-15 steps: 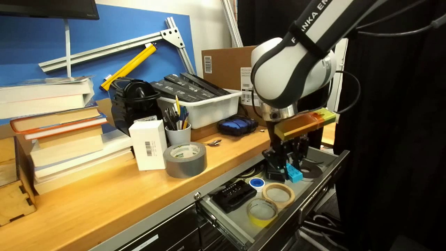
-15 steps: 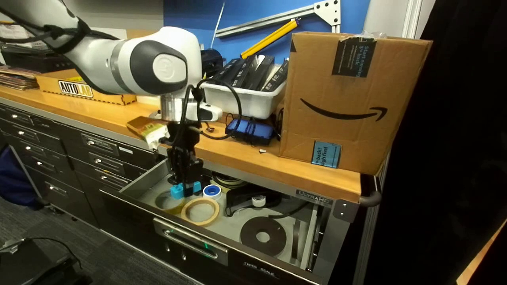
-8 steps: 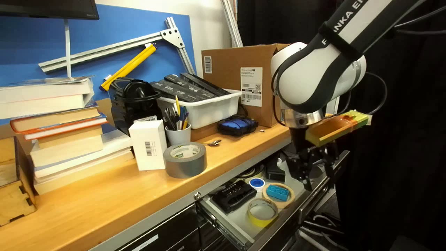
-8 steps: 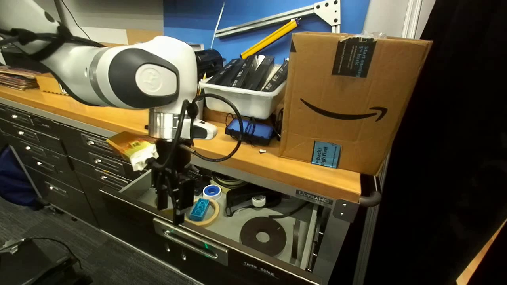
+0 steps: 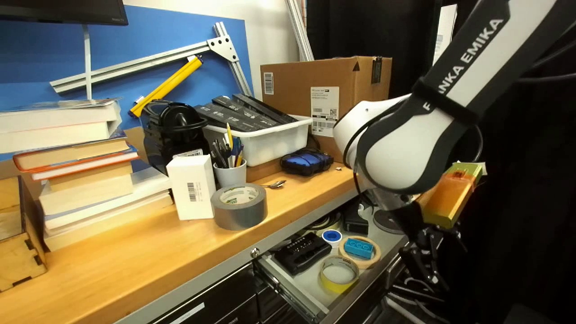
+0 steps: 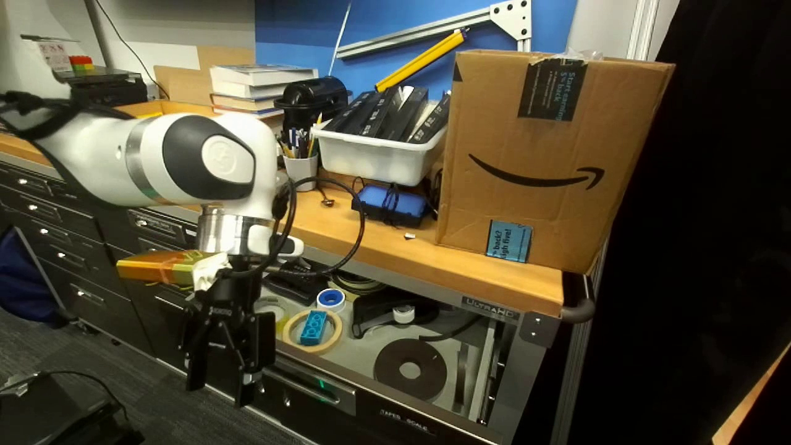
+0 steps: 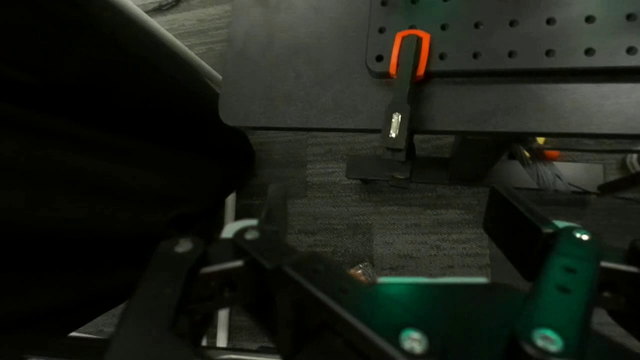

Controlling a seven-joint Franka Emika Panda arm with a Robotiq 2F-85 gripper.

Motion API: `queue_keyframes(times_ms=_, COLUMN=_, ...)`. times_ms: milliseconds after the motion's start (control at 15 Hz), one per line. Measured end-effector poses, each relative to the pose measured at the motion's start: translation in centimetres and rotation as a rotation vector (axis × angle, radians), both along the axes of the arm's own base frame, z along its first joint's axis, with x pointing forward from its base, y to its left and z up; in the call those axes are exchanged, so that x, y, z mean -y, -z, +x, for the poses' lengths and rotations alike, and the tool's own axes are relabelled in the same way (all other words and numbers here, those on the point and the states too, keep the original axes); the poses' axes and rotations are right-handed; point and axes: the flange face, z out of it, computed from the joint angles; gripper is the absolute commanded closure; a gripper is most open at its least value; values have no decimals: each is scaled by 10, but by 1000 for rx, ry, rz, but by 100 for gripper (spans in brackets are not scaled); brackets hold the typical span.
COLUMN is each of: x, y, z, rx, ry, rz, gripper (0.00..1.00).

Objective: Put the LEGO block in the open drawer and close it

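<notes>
Since the LEGO block (image 6: 313, 328) lies in the drawer (image 6: 358, 360), I'd say closing remains: my spread, empty gripper (image 6: 220, 388) should push the front edge (image 6: 384, 394).

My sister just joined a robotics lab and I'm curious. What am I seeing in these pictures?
The machine is a robot arm ending in a gripper, a mechanical pincer. Both exterior views come from cameras standing outside the robot, looking at a wooden-topped workbench from different places. The wrist view comes from a camera riding on the arm, looking past the gripper at the floor and a dark plate with holes. On the workbench are books, a cup of pens and a grey tape roll, among other things. Below, the open drawer holds, among others, a yellow tape roll and the blue LEGO block, lying over or inside a tan tape ring; I can't tell which. Nothing is held: the gripper stands open.
</notes>
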Motion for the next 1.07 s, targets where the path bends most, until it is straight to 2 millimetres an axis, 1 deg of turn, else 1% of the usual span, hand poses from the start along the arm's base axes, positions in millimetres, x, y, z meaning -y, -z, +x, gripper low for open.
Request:
queue_keyframes(times_ms=200, x=-33, y=30, z=-2, rx=12, ry=-41, rz=-117, gripper=0)
queue_keyframes(times_ms=333, x=-55, y=42, z=4, rx=92, ry=-5, rz=-143, gripper=0)
queue_keyframes(times_ms=400, x=-64, y=44, z=11, rx=144, ry=22, rz=-147, gripper=0)
queue_keyframes(times_ms=533, x=-75, y=44, z=19, rx=214, ry=55, rz=-164, gripper=0)
queue_keyframes(times_ms=600, x=-81, y=41, z=27, rx=265, ry=74, rz=-170, gripper=0)
queue_keyframes(times_ms=867, x=-103, y=32, z=64, rx=464, ry=131, rz=-186, gripper=0)
queue_keyframes(times_ms=1067, x=-119, y=32, z=94, rx=623, ry=129, rz=-227, gripper=0)
